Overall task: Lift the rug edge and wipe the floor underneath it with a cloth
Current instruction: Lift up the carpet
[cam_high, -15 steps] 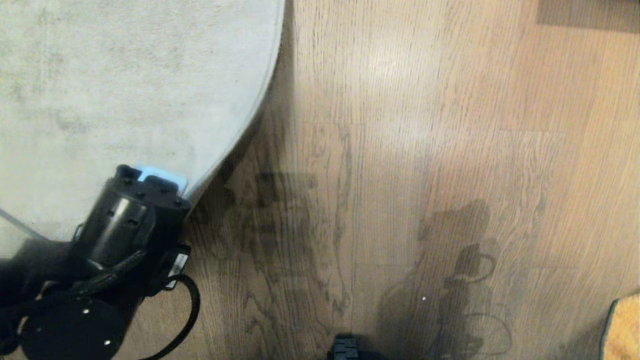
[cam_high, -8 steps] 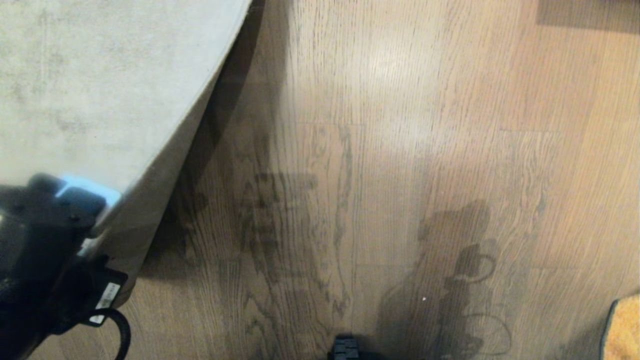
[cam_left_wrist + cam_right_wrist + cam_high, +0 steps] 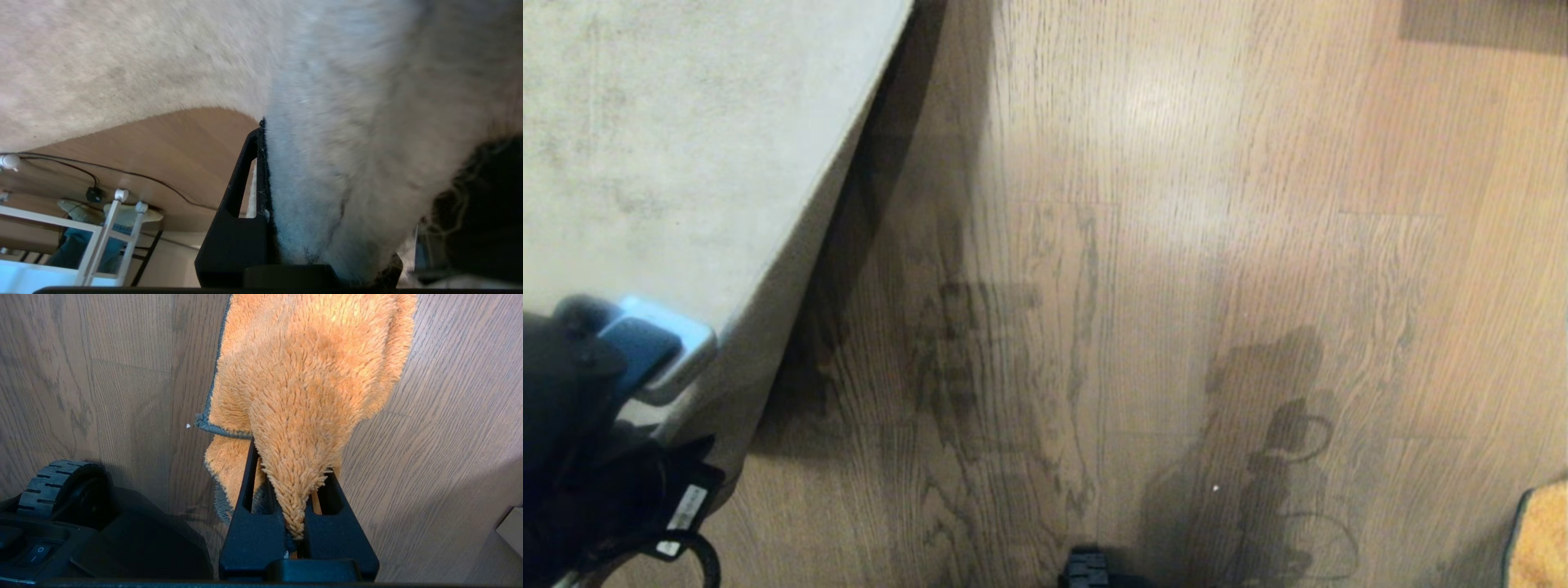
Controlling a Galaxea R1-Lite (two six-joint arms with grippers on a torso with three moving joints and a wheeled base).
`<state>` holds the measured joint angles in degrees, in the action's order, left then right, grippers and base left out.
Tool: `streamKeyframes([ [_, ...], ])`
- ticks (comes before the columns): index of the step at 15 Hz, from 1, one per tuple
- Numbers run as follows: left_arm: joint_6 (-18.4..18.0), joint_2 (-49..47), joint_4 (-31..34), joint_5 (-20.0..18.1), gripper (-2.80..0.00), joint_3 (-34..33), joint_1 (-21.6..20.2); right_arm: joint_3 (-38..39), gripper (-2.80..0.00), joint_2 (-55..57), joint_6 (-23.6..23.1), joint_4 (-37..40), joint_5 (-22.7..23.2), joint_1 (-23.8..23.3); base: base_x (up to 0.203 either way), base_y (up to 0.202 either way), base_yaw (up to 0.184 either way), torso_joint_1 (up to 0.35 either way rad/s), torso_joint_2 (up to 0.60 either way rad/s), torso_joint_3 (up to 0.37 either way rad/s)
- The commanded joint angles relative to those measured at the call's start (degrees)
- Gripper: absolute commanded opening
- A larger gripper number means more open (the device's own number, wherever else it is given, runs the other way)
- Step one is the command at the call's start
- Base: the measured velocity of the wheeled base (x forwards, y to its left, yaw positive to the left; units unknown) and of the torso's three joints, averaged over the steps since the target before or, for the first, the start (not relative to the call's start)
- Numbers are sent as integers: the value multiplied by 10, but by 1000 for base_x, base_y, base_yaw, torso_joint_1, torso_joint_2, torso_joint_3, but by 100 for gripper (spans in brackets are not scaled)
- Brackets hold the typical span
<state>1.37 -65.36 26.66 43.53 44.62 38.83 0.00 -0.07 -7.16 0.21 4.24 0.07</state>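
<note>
Left end effector (image 3: 645,367), near left: pinches rug edge (image 3: 768,343) raised, baring shadowed floor (image 3: 1094,286). Right end effector (image 3: 296,522), near right: clamps cloth (image 3: 310,375), ready for wiping.

A white frame (image 3: 102,228) and black cables (image 3: 122,175) stand beyond; a darker patch (image 3: 1482,20) lies far off.

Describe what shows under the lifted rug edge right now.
Under the rug edge, raised by the left gripper, the beige backing faces shadowed wood floor. Nothing else shows there, though floor further under the rug is covered. The cloth remains in the right gripper.
</note>
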Motion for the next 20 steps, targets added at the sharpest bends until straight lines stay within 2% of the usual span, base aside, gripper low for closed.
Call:
streamKeyframes([
  [1, -41, 11, 37, -13, -280, 9, -25, 0, -280, 1, 0, 0, 1, 0, 0, 0, 0, 0, 0, 0],
  [4, -176, 23, 43, -16, -280, 24, -87, 0, -280, 1, 0, 1, 1, 0, 0, 0, 0, 0, 0, 0],
  [10, -354, 25, 38, -17, -280, 57, -176, 0, -280, 1, 0, 0, 1, 0, 0, 0, 0, 0, 0, 0],
  [11, -377, 25, 29, -18, -280, 57, -188, 0, -280, 1, 0, 0, 1, 0, 0, 0, 0, 0, 0, 0],
  [13, -394, 15, -24, -27, -280, 42, -201, 0, -280, 1, 0, 1, 1, 0, 0, 0, 0, 0, 0, 0],
  [15, -412, 0, -83, -53, -280, 28, -223, 0, -280, 1, 0, 0, 1, 0, 0, 0, 0, 0, 0, 0],
  [18, -471, -18, -177, -109, -280, 9, -275, 0, -280, 1, 0, 0, 1, 0, 0, 0, 0, 0, 0, 0],
  [20, -500, -37, -249, -140, -280, -5, -295, 0, -280, 1, 0, 0, 1, 0, 0, 0, 0, 0, 0, 0],
])
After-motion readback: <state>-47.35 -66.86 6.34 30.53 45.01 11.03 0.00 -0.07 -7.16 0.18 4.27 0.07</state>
